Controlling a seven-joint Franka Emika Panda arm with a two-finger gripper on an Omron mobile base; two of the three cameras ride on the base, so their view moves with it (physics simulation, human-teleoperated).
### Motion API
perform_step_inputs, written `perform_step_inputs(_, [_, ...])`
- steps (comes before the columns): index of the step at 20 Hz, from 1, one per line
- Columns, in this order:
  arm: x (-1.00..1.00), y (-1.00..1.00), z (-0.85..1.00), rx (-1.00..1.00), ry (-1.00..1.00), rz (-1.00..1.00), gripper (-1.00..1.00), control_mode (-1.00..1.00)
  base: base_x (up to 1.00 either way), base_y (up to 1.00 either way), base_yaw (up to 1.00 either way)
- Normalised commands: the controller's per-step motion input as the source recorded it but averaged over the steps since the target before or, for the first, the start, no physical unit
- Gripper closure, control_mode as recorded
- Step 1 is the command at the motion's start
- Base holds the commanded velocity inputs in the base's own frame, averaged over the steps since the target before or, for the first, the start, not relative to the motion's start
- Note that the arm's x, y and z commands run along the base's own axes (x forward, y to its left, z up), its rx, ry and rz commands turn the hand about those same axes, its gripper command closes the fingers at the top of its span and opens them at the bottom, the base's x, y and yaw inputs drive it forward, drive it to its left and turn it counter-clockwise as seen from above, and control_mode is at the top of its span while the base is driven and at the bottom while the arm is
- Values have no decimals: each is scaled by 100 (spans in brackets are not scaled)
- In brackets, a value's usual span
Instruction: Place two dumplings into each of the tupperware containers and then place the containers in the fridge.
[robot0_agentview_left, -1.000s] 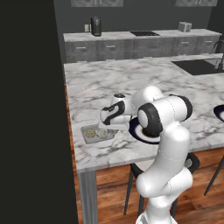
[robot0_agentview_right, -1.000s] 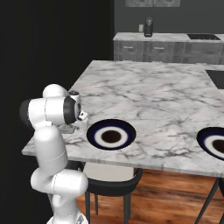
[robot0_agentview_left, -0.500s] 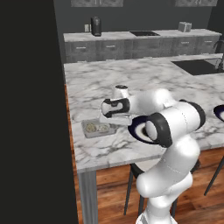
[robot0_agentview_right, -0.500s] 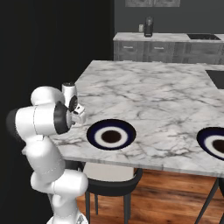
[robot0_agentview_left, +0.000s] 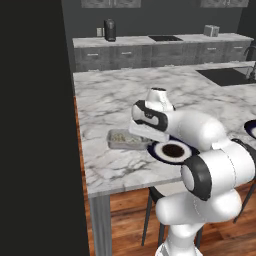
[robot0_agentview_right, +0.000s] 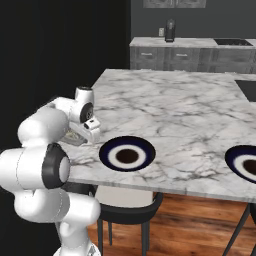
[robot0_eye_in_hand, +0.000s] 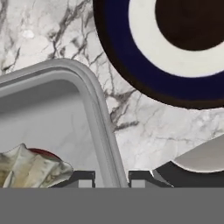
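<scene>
Two small dark fingertips of the tool (robot0_eye_in_hand: 112, 178) sit close together astride the rounded rim of a shallow grey see-through container (robot0_eye_in_hand: 94, 105), pinching its thin wall. Inside it, just beside the tips, lies a pale, crinkled dumpling (robot0_eye_in_hand: 30, 168) with a folded top. The container rests on a glossy white countertop (robot0_agentview_left: 115, 100) veined in grey marble, near its front left corner. Just beside it is a round dark blue plate (robot0_eye_in_hand: 144, 74) with a white ring and a dark brown centre. Further back, a dark grey cabinet run carries a black cylindrical kettle (robot0_agentview_left: 110, 30).
</scene>
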Motion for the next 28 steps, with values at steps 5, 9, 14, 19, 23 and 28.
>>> perform_step_inputs(5, [-74,-62,48,3,14,-36,100,-100,0,0,0])
perform_step_inputs(9, [-76,-55,40,3,11,-35,100,-100,0,0,0])
perform_step_inputs(14, [-47,5,31,-12,-2,-26,100,-100,0,0,0])
perform_step_inputs(19, [-43,9,36,-15,0,-27,100,-100,0,0,0])
perform_step_inputs(23, [-50,6,48,-6,-4,-28,100,-100,0,0,0])
perform_step_inputs(28, [-45,4,27,-2,-3,-25,100,-100,0,0,0])
